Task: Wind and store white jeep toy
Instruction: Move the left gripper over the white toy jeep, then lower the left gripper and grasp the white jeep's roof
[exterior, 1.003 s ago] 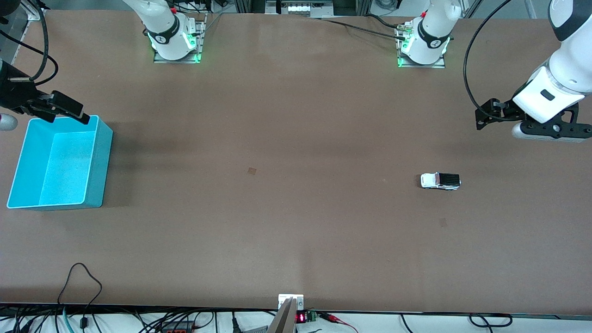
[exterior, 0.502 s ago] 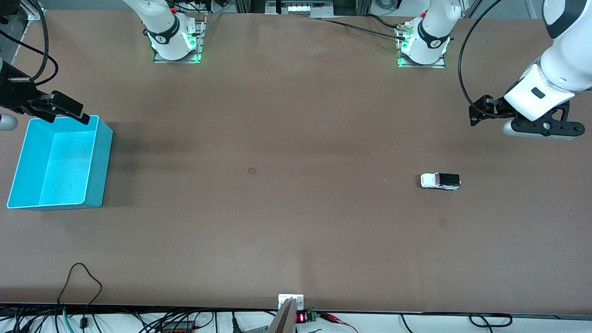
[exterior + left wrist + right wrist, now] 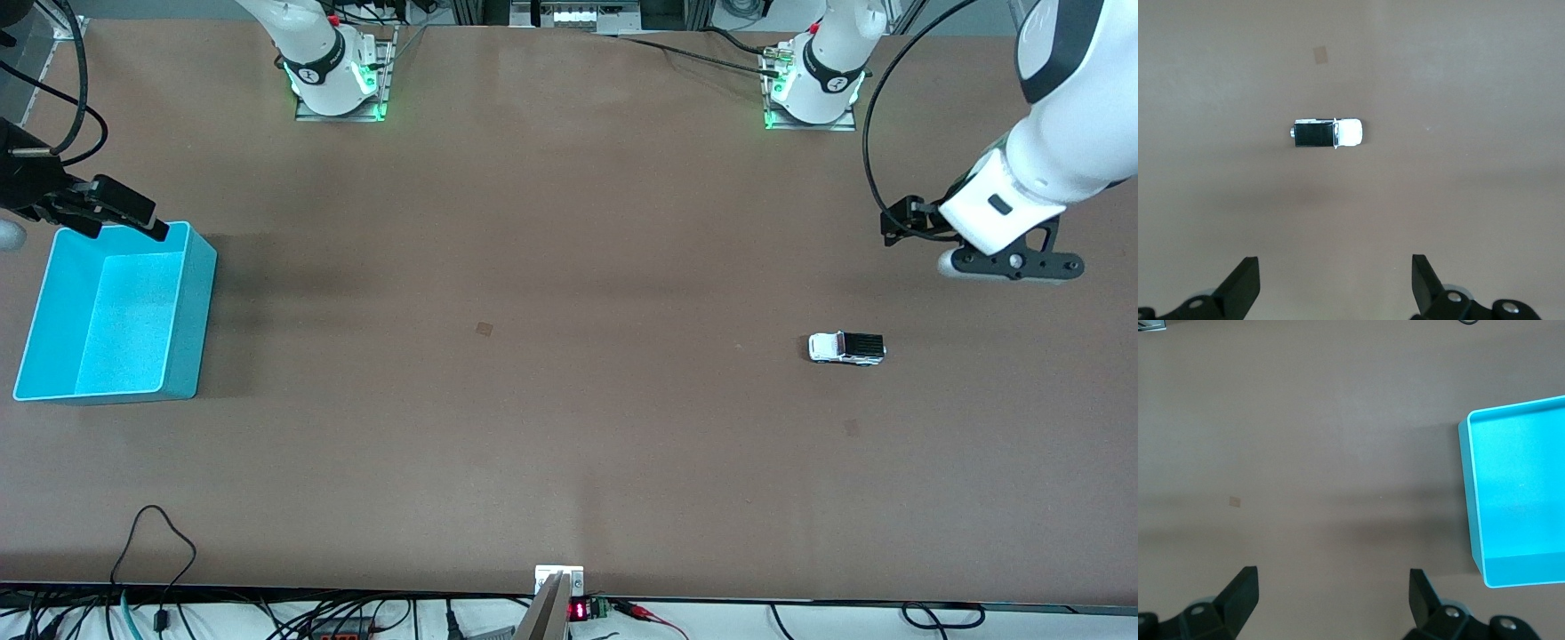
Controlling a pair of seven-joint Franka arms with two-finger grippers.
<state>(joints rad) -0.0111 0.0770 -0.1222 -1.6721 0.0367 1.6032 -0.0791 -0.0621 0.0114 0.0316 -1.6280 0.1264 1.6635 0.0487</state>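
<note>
The small boxy white jeep toy with its black roof panel (image 3: 846,348) sits on all its wheels on the bare brown worktop (image 3: 569,400) toward the left arm's end, lying lengthwise along the table, well apart from the open turquoise plastic bin (image 3: 191,302) at the right arm's end. In the left wrist view the toy (image 3: 1328,133) shows its white hood, dark roof and a small nub at the tail end, which I take for the winder, though I cannot be sure. My left claw (image 3: 898,227) hangs in the air over the worktop near the toy, not yet above it, its fingers (image 3: 1241,287) spread wide and empty. My right claw (image 3: 120,209) waits over the bin's rim, equally wide and empty, with the bin (image 3: 1471,487) showing in its wrist view. The risk I see is the toy's size and wheels: if I come down off-centre, one finger could nudge it and send it rolling away before the grip closes. Pinching across the length, not the sides, could also squirt it out, and a poor hold would leave the wheels hard to wind.
</note>
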